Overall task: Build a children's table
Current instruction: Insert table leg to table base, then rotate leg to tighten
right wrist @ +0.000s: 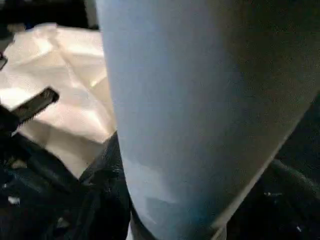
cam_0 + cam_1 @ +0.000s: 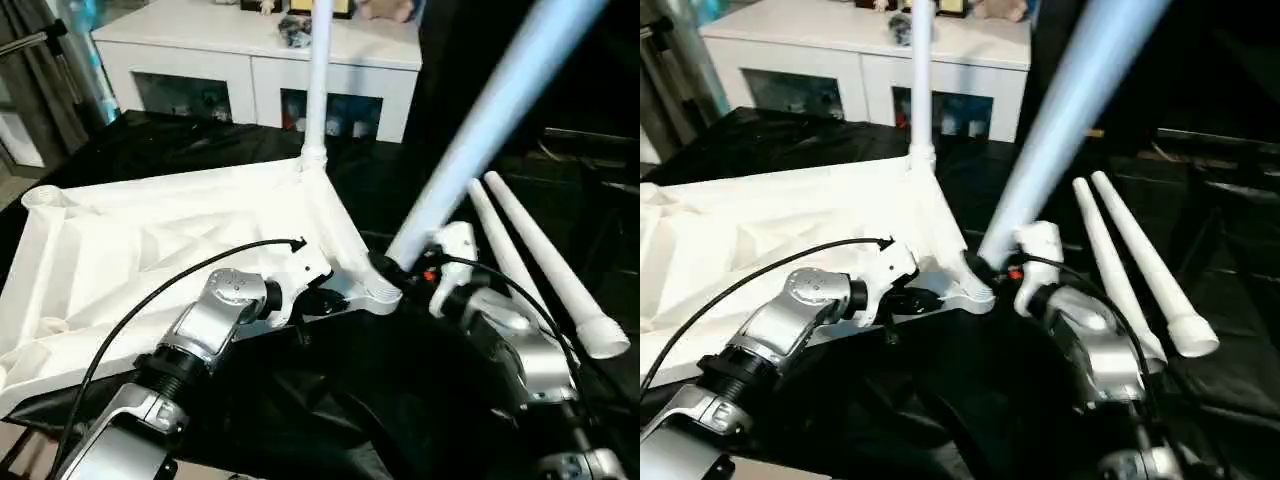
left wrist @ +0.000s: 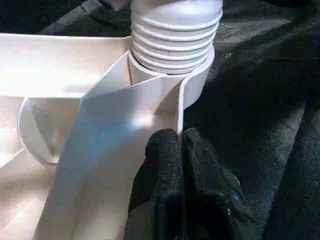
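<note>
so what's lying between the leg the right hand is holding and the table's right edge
Two loose legs lie side by side on the black cloth there, right of the held leg; seen in both eye views.

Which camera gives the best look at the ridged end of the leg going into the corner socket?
The left wrist view: the leg's threaded end sits close up in the socket. Both eye views show it small, partly hidden; the right wrist view shows its shaft.

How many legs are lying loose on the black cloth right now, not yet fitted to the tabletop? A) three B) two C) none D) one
B: two loose legs lie side by side on the black cloth, apart from the tabletop.
</note>
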